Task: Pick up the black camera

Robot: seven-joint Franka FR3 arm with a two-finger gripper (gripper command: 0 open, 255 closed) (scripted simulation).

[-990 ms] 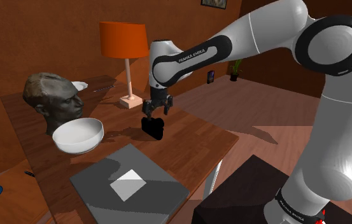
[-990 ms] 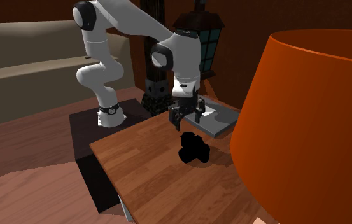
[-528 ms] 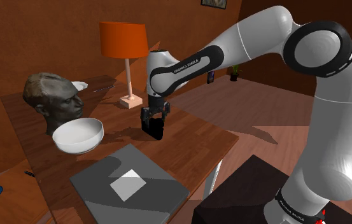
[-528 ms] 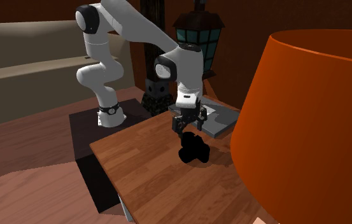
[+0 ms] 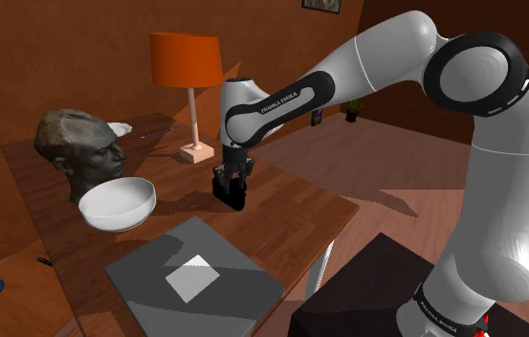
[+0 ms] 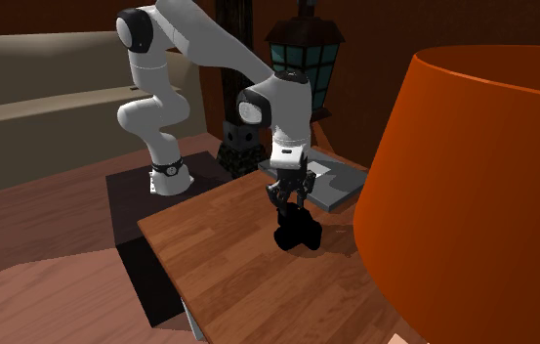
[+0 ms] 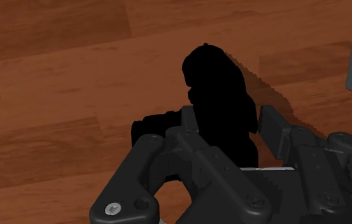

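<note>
Brown walls close in a wooden table (image 5: pixel 291 206), with a reddish floor beyond it. Near the table's middle, a little in from the edge at the shoulder view's right, the black camera (image 5: pixel 232 198) stands on the wood. The tool (image 5: pixel 231 178) hangs straight down over it from the white arm (image 5: pixel 367 57). It is narrowed onto the camera's upper part: in the wrist view its fingers (image 7: pixel 275 127) sit one against each side of the black body. Behind the camera, toward the far edge, stands a lamp (image 5: pixel 187 59) with an orange shade. A dark bust (image 5: pixel 80 153) and a white bowl (image 5: pixel 117 203) sit near the edge at the shoulder view's left, close together; whether they touch I cannot tell. A flat grey slab (image 5: pixel 190 278) with a pale square on top lies at the near corner.
</note>
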